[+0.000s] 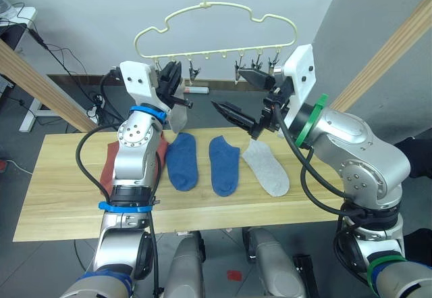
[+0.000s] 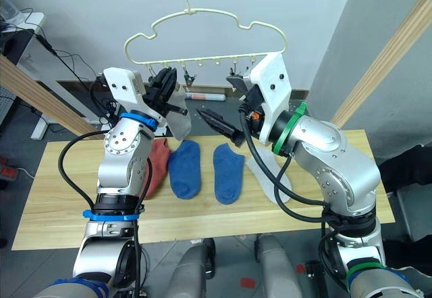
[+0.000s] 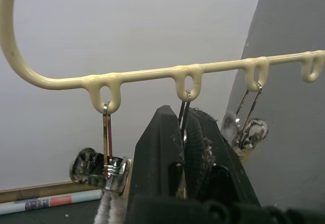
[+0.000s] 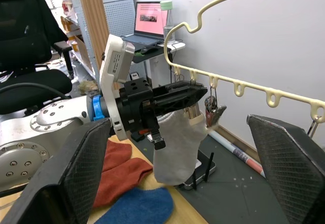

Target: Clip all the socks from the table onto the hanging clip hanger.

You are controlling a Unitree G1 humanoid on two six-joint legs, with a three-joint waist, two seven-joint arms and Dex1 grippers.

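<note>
While the rust-red socks lie at the left of the row on the worktop, partly behind the left arm, the left pincer is raised to the upper left of the frame, at the left end of the clip hanger. Its black fingers are closed on one of the silver clips under the pale yellow bar, and a light grey sock hangs down from the clips. Toward the middle of the frame, two blue socks lie side by side, toes toward the robot, awaiting their turn. Just right of them lies the second grey sock. In the upper right of centre, the right pincer moves below the bar's right clips, its fingers spread wide and holding nothing, seemingly on its way down to pick up the grey sock on the worktop.
</note>
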